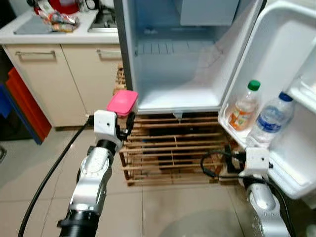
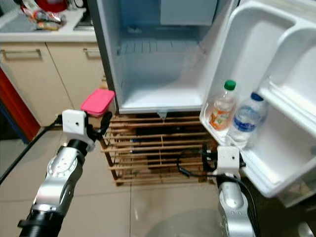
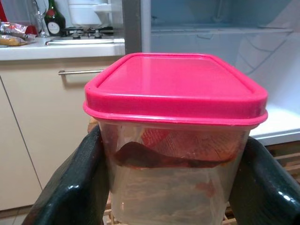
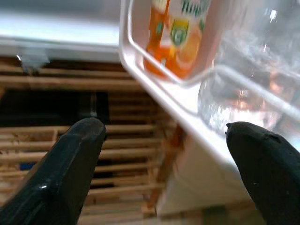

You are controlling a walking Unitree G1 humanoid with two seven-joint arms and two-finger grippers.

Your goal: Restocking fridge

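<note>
My left gripper point(image 3: 176, 187) has its fingers point(image 3: 70, 187) clamped on the pink-lidded container point(image 3: 176, 136) (reddish food inside), just outside the fridge point(image 1: 173, 94), whose shelves look bare. My right gripper point(image 4: 168, 154) hangs released under the door shelf point(image 1: 224, 121), where 2 bottles point(image 1: 244, 106) stand. Little is stocked yet.

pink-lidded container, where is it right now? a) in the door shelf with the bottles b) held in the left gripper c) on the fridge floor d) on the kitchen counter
b: the pink-lidded container sits clamped between the left gripper's black fingers, held up in front of the open fridge, not yet inside it.
</note>
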